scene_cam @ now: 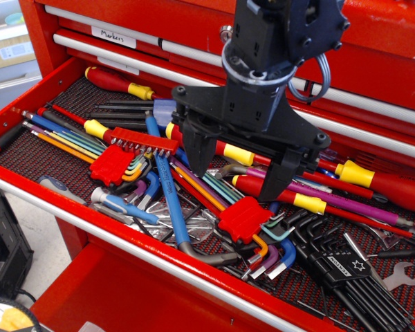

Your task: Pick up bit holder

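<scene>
- The bit holder (144, 142) is seen as a slim red strip with a comb-like row of short dark bits along its near edge, lying flat in the left-centre of the open drawer (28, 104).
- It rests on top of other tools rather than on the dark liner, its left end just beside the yellow collar of a red-handled screwdriver (90, 126) and its near edge above a red hex-key clip (111, 166) with fanned coloured keys; being uppermost, it is judged reachable without anything else being shifted.
- A long blue hex key (171, 200) runs from far to near past its right end, touching or nearly so.
- The gripper (238, 169) hangs above the drawer's middle, to the right of the bit holder, over a second red hex-key clip (243, 218).
- The jaws are held wide apart and empty, with nothing between them, which suits an approach from above.
- The pick is judged not yet begun: a shift to the left and a descent would be needed.
- Because the strip is narrow and crowded, closing across its short width is judged safest, so that the neighbouring screwdriver and clip are not caught.
</scene>
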Controlling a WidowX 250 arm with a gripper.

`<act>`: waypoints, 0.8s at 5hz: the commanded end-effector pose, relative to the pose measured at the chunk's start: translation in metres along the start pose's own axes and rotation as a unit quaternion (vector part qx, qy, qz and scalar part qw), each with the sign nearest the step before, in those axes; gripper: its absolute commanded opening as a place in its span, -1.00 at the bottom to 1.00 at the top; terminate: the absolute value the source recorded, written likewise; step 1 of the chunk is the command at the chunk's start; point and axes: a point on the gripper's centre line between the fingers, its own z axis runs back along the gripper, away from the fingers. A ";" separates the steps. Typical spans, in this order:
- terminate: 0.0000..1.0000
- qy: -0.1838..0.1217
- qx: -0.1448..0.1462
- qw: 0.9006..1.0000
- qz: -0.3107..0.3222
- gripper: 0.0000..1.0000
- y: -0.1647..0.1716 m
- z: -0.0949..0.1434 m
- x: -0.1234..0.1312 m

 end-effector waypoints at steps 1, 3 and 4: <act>-1.00 0.000 0.000 1.000 0.000 1.00 0.000 0.000 0.000; -1.00 0.019 0.033 0.973 -0.227 1.00 0.076 -0.018 0.037; -1.00 0.010 0.051 0.935 -0.350 1.00 0.097 -0.034 0.054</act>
